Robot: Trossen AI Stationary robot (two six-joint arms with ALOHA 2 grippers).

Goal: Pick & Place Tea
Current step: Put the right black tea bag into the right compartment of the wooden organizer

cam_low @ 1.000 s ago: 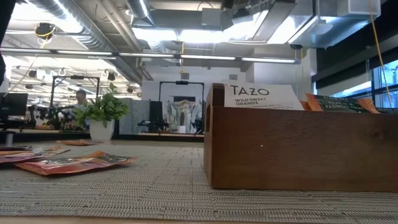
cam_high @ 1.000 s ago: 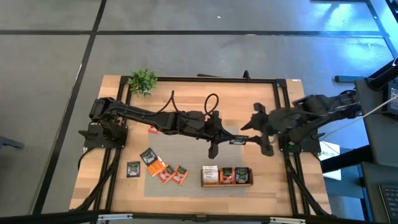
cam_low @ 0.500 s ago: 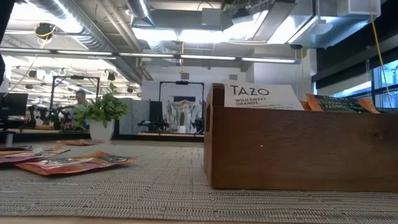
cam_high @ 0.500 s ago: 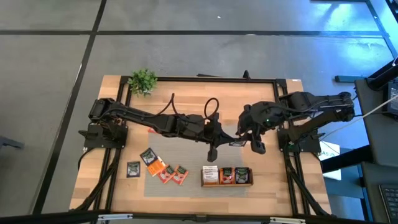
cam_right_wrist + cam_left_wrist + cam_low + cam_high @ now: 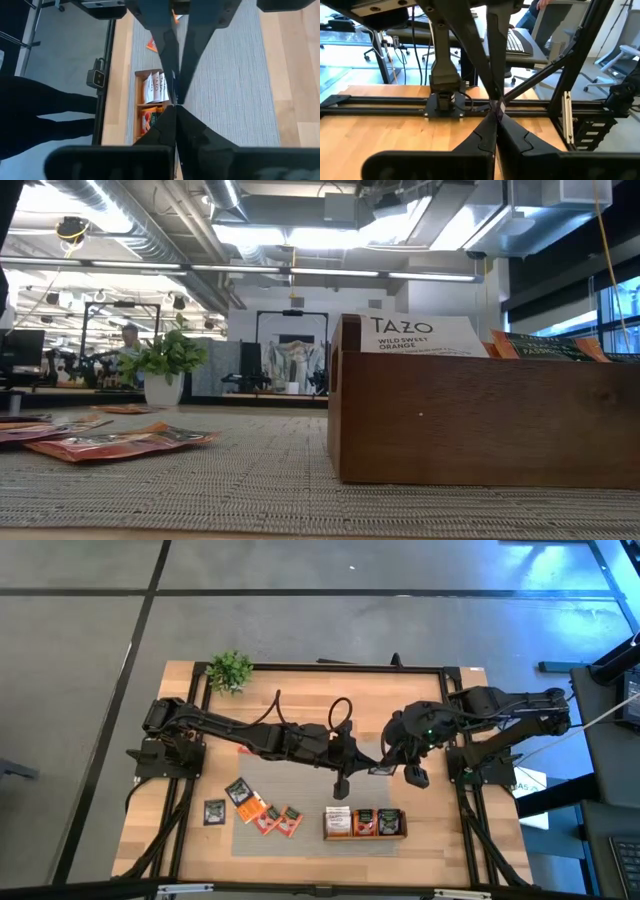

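A dark tea sachet point(image 5: 379, 769) hangs in the air over the middle of the table, between my two grippers. My left gripper point(image 5: 371, 763) reaches it from the table's left and is shut on it. My right gripper point(image 5: 388, 763) comes from the right and is shut on the same sachet. Each wrist view shows that arm's own shut fingers, left point(image 5: 496, 120) and right point(image 5: 175, 108), tip to tip with the other arm's. Below them stands the wooden tray point(image 5: 365, 836) with sachets upright in its compartments. Several loose sachets point(image 5: 266, 813) lie flat on the grey mat. My left gripper pinches the sachet's left end point(image 5: 498, 109) between its two fingers, coming nearly level from the table's left. The sachet is lifted clear of the table and shows its dark face in the high view. My right gripper pinches the sachet's opposite, right end point(image 5: 174, 95) between its two fingers, slanting down from the table's right. Its tips meet the left gripper's tips almost head-on. The sachet stays clear of the table.
A small potted plant point(image 5: 229, 670) stands at the far left corner. A black sachet point(image 5: 214, 811) lies on the wood left of the grey mat point(image 5: 310, 840). An orange sachet point(image 5: 245, 748) lies under the left arm. In the low view the tray point(image 5: 480, 420) fills the right.
My right gripper has moved toward the table's left, up to the sachet held by my left gripper, tipped a little, and shut on it. My left gripper has stayed in place with the sachet in the air.
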